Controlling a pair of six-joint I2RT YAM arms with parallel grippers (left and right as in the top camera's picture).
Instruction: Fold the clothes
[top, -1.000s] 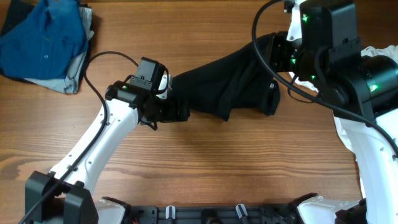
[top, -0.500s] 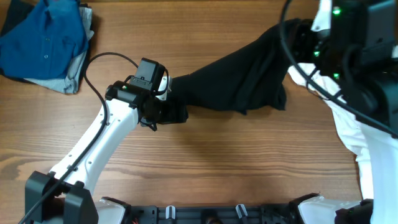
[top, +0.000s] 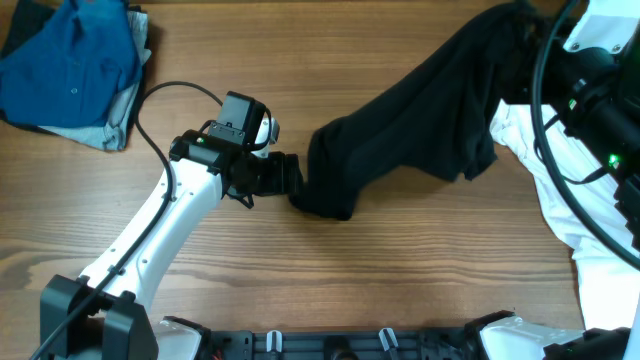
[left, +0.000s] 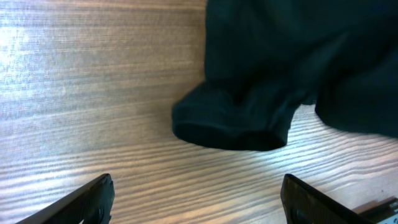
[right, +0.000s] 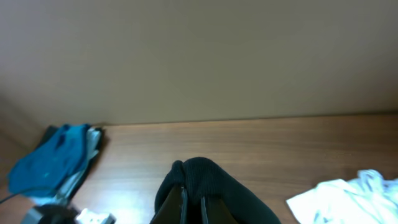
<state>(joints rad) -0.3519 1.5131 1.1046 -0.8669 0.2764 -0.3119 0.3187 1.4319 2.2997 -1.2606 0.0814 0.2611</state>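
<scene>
The black T-shirt (top: 420, 120) hangs as a long band from the far right down to the table's middle, where its low end (left: 236, 124) rests bunched on the wood. My left gripper (top: 288, 177) sits just left of that end. Its jaws (left: 199, 204) are open, with only bare wood between them and the cloth a short way ahead. My right gripper (right: 191, 194) is raised at the far right and shut on a fold of the black T-shirt (right: 211, 177). In the overhead view its fingers are hidden by cloth and arm.
A blue buttoned shirt (top: 70, 60) lies on a grey garment (top: 112, 125) at the far left corner. A white T-shirt (top: 545, 160) lies at the right, partly under my right arm. The left arm's black cable (top: 175, 88) loops above the wood.
The left jaws stayed open. The right arm rose and moved right and back, dragging the shirt so that its low end slid right, away from the left gripper.
</scene>
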